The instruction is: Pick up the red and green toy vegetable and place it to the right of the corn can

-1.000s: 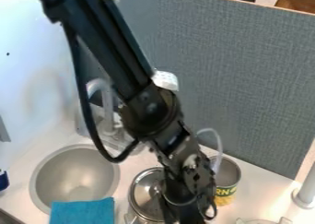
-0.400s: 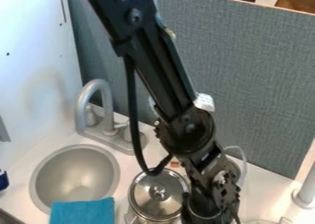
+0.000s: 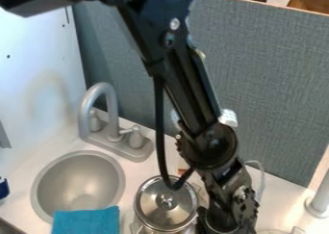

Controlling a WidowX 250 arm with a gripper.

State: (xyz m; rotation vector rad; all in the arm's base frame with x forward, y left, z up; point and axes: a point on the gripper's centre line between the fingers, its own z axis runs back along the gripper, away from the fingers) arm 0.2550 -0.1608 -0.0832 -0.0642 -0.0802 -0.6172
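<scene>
end effector point(image 3: 221, 224) has shifted farther from the sink point(image 3: 78, 182).

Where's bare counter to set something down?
Best looks the counter between the arm and the grey post. A narrower strip runs between the sink and lidded pot. It's crowded beside the pot, where the arm hangs close.

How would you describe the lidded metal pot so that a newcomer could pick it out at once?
Start from the round grey sink basin sunk into the white counter. Just right of it in the view, beside the lower part of the black robot arm, stands the metal pot. Unlike the open basin, it has a shiny round lid with a central knob.
</scene>
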